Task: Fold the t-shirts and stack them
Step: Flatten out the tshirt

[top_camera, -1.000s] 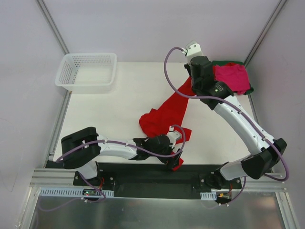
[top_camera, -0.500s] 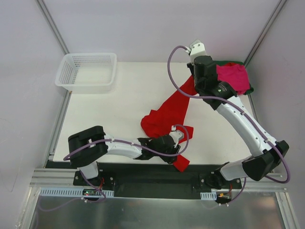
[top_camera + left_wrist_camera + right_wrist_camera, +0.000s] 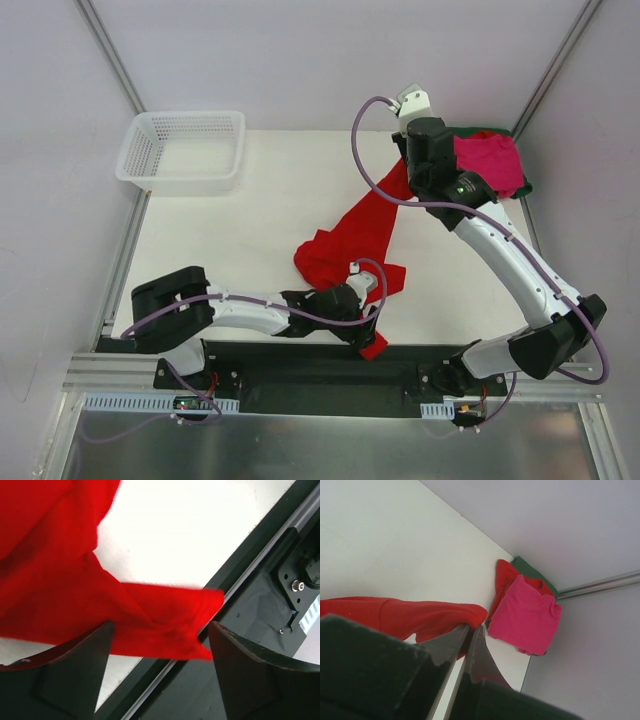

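A bright red t-shirt (image 3: 350, 240) stretches in a long band across the table. My right gripper (image 3: 472, 626) is shut on its far end, near the back right (image 3: 408, 172). The near end (image 3: 165, 630) hangs over the table's front edge. There my left gripper (image 3: 161, 625) stands open, its fingers (image 3: 75, 675) on either side of the cloth without pinching it (image 3: 368, 322). A folded stack sits in the back right corner: a magenta-pink t-shirt (image 3: 487, 163) on top, a red one (image 3: 506, 580) under it, and a dark green one (image 3: 530, 570) at the bottom.
A white mesh basket (image 3: 185, 150) stands at the back left corner of the white table (image 3: 250, 230). A black rail (image 3: 300, 365) runs along the near edge, close under the left gripper (image 3: 250, 630). Grey walls close in the back and right.
The left gripper's jaws narrowed and then spread again, and it shifted a little at the near edge, swinging the shirt's hanging corner. The right gripper nudged right early on, then stayed still.
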{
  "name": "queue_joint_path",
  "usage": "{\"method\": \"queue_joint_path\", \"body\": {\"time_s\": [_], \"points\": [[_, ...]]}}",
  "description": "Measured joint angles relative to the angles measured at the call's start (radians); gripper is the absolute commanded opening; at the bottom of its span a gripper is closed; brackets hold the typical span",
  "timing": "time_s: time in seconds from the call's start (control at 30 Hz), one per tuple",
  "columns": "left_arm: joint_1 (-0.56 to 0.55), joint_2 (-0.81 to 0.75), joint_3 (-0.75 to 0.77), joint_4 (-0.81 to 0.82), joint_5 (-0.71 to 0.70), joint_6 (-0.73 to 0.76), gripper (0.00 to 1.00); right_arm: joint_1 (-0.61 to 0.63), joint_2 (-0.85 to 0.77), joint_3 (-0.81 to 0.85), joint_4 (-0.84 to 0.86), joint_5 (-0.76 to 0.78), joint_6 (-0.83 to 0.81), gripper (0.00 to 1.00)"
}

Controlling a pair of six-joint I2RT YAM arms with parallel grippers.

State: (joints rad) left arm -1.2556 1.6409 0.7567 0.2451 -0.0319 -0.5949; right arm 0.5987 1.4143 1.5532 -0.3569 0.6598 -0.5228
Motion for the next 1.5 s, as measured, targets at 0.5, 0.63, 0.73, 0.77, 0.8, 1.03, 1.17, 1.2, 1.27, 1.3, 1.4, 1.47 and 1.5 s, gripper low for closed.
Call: {"method": "queue_joint_path", "body": {"time_s": [0.5, 0.63, 0.73, 0.77, 0.8, 1.03, 1.17, 1.2, 1.27, 1.3, 1.4, 1.47, 1.5], "points": [[0.067, -0.011, 0.072, -0.26, -0.141, -0.122, 0.61, -0.001, -0.001, -0.011, 0.0, -0.014, 0.014, 0.01], [0.067, 0.02, 0.119, -0.348, -0.192, -0.134, 0.37, -0.005, -0.002, -0.011, 0.0, -0.014, 0.014, 0.01], [0.068, 0.029, 0.131, -0.393, -0.224, -0.145, 0.01, -0.008, -0.005, -0.011, 0.0, -0.014, 0.015, 0.01], [0.071, 0.028, 0.131, -0.402, -0.232, -0.151, 0.0, -0.008, -0.006, -0.011, 0.0, -0.014, 0.015, 0.01], [0.074, 0.028, 0.13, -0.417, -0.242, -0.153, 0.0, -0.009, -0.007, -0.011, 0.0, -0.014, 0.016, 0.01], [0.08, 0.001, 0.134, -0.523, -0.282, -0.179, 0.0, -0.01, -0.012, -0.03, 0.0, -0.008, 0.025, 0.01], [0.101, -0.045, 0.139, -0.737, -0.345, -0.179, 0.0, -0.01, -0.018, -0.051, 0.0, 0.011, 0.034, 0.01], [0.116, -0.06, 0.139, -0.806, -0.36, -0.179, 0.0, -0.01, -0.023, -0.06, 0.0, 0.014, 0.037, 0.01], [0.158, -0.099, 0.139, -0.91, -0.394, -0.175, 0.0, -0.01, -0.04, -0.079, -0.001, 0.018, 0.045, 0.01], [0.193, -0.136, 0.139, -0.966, -0.413, -0.172, 0.0, -0.01, -0.05, -0.088, -0.003, 0.021, 0.049, 0.01], [0.29, -0.256, 0.154, -1.067, -0.47, -0.143, 0.0, -0.01, -0.098, -0.12, -0.011, 0.034, 0.067, 0.01], [0.344, -0.318, 0.178, -1.101, -0.504, -0.109, 0.0, -0.01, -0.128, -0.132, -0.024, 0.037, 0.082, 0.01], [0.381, -0.341, 0.198, -1.118, -0.521, -0.087, 0.0, -0.01, -0.145, -0.137, -0.031, 0.037, 0.093, 0.01]]}}
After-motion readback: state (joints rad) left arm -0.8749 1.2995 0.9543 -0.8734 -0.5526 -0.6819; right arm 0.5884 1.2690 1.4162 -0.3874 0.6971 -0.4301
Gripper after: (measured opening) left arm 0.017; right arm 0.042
